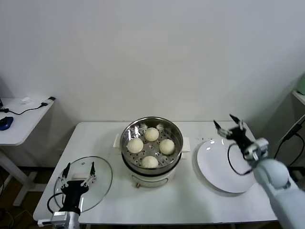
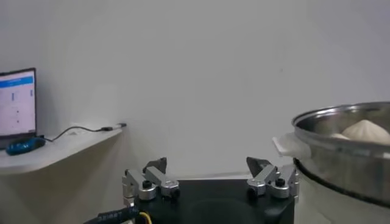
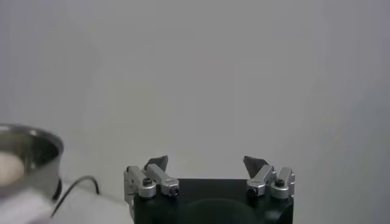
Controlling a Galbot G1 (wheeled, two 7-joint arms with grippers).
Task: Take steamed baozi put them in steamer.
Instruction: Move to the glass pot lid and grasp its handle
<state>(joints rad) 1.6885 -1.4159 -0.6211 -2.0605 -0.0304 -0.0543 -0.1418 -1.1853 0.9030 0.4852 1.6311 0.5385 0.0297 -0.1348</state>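
Note:
Several cream-white baozi (image 1: 150,147) lie on the perforated floor of the shiny steel steamer (image 1: 132,160), which stands on its white pot base at the table's middle. In the left wrist view the steamer (image 2: 341,152) shows with two baozi (image 2: 365,131) partly visible inside. In the right wrist view the steamer's rim (image 3: 36,143) shows at the edge. My right gripper (image 1: 229,123) is open and empty, raised over the far edge of the white plate (image 1: 224,171). My left gripper (image 1: 80,167) is open and empty over the glass lid (image 1: 102,179) at the front left.
A side desk (image 1: 21,119) with a cable and a blue mouse stands to the left. The wall is close behind the table. The table's front edge runs just below the lid and plate.

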